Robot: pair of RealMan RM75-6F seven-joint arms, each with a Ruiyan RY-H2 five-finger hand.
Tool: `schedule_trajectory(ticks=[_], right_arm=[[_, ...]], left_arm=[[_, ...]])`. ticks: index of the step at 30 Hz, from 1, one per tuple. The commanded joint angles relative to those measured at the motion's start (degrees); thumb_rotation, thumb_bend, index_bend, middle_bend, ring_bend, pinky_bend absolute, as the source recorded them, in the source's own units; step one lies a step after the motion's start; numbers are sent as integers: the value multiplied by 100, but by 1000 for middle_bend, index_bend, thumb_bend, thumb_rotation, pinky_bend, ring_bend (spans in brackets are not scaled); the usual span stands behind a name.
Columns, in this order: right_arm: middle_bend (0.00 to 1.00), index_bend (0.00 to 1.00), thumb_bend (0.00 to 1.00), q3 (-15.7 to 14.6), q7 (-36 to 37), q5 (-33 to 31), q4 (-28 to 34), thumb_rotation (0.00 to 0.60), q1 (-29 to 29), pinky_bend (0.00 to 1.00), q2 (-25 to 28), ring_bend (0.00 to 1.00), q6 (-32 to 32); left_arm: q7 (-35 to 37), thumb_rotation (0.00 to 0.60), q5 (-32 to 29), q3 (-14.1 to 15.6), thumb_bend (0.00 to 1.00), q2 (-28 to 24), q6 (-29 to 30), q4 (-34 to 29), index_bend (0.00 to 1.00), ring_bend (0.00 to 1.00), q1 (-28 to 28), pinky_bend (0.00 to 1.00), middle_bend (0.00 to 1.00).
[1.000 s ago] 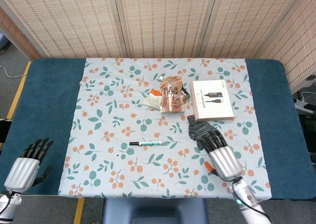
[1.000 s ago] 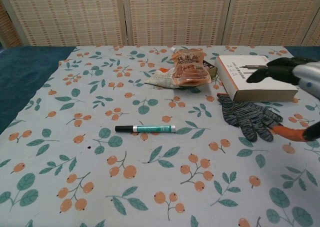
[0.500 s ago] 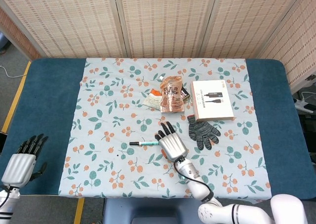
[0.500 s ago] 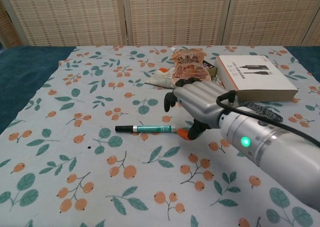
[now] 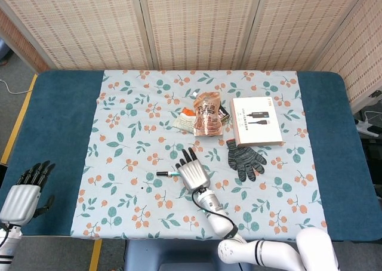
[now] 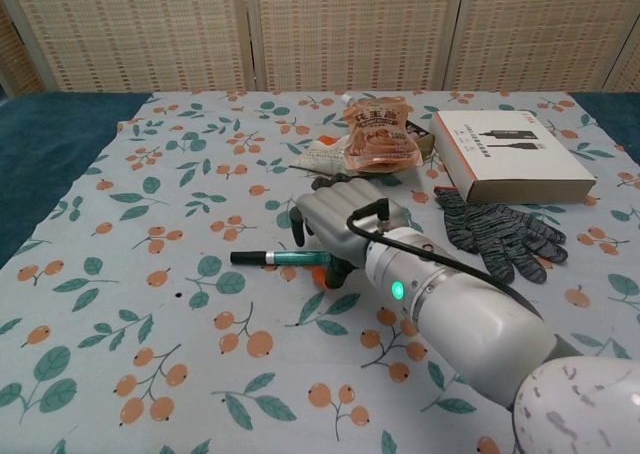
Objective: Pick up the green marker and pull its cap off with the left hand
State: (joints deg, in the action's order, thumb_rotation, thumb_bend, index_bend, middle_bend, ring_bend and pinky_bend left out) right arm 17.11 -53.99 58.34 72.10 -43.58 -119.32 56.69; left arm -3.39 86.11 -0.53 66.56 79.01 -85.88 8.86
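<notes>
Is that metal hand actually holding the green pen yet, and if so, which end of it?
It cannot be told. The right hand covers the green marker's right end, which is hidden behind it; the black cap end sticks out free. The left hand holds nothing.

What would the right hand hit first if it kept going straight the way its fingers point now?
Probably nothing nearby: the right hand points up the table over the green marker, toward bare floral tablecloth. The tan snack pouch lies slightly right of that line, though depth is unclear.
</notes>
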Motion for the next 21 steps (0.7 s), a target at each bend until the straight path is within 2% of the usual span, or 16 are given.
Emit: schedule_trajectory(ticks=[1, 15, 21], right_arm=[[301, 385, 279, -48, -14, -28, -114, 600, -67, 0, -83, 1, 62], [366, 479, 288, -163, -4, -92, -415, 600, -223, 0, -265, 69, 296], [367, 482, 288, -217, -74, -212, -422, 600, -238, 0, -284, 71, 306]], left_arm=[[14, 600, -10, 0, 399, -11, -4, -6, 0, 0, -2, 137, 0], [-26, 600, -95, 16, 399, -54, -113, -60, 0, 0, 21, 143, 0], [-17, 600, -133, 7, 400, -64, -122, -66, 0, 0, 20, 143, 0]])
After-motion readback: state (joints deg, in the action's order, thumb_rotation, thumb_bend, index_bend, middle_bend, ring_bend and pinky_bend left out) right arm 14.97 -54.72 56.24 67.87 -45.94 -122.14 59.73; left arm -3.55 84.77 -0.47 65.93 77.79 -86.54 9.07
